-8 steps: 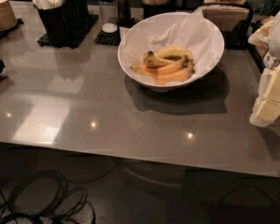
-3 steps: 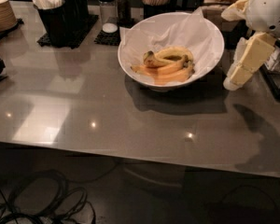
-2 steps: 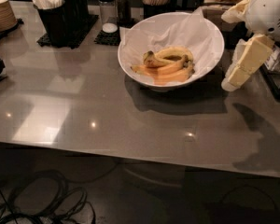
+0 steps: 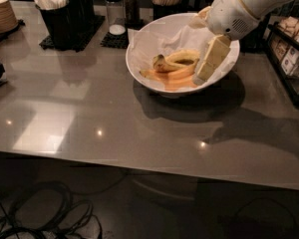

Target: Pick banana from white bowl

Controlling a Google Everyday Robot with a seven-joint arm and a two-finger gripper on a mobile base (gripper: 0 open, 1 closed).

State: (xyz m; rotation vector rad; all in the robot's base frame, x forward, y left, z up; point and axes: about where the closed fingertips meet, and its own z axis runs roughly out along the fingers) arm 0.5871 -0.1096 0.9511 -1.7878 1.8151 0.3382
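The white bowl (image 4: pixel 144 46), lined with crumpled white paper, stands on the grey table (image 4: pixel 89 118) at the back middle. Inside lie several bananas. The freckled banana (image 4: pixel 163 64) with a dark end lies left of centre, beside a brighter curled banana (image 4: pixel 184 57) and above flatter orange-toned bananas (image 4: pixel 170 78). My gripper (image 4: pixel 203 75), cream-coloured below a white wrist, reaches from the upper right over the bowl's right half. Its tip is still high, just right of the bananas.
A black caddy of wrapped utensils (image 4: pixel 65 11) and two shakers (image 4: pixel 117 9) stand behind the bowl at left. Stacked brown bowls (image 4: pixel 0 14) are at the far left. A rack of packets (image 4: pixel 291 54) stands at the right. Cables (image 4: pixel 40 215) lie on the floor.
My gripper has moved left from beside the bowl's right rim to above the bowl's right half. The bananas and the bowl have not moved.
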